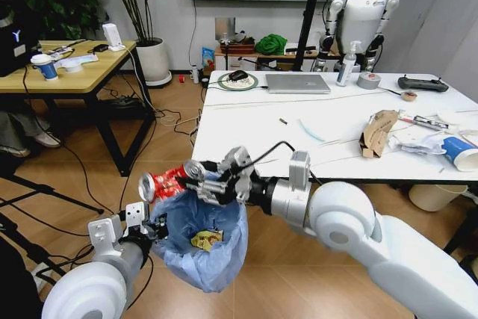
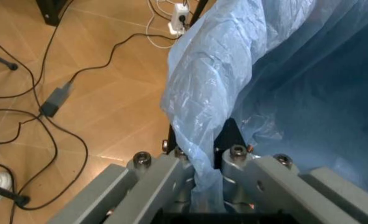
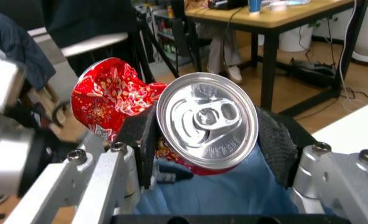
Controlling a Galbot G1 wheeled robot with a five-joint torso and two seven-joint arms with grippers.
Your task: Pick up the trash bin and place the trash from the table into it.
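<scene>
Crushed red can [image 3: 196,135] sits nearest the right wrist cam, silver top w/ pull tab facing the lens, clamped between the dark pads of the right pincer [image 1: 213,181]. In the head view the can is held over the open mouth of the trash bin [image 1: 205,248], just off the near edge of the desk [image 1: 246,140].

Left pincer [image 1: 153,231] is closed on the edge of the bin's liner; left wrist view shows the blue bag liner [image 2: 209,93] pinched between its fingers, bin hanging off the floor. A yellow wrapper [image 1: 206,240] already lies inside.

More trash is left on the desk's right side: torn brown cardboard [image 1: 377,131], white crumpled paper [image 1: 418,142], blue-white paper cup [image 1: 457,152].

Risks, as I judge them:
- Can's red end pokes out past the bin rim on the left-arm side; if released here it may clip the rim & bounce to the floor.
- Left grip is only on thin plastic. Bag could tear or slide, tipping the bin.

Writing: can shows a red patterned print, no brand legible. Yellow wrapper has print but too small to read.
</scene>
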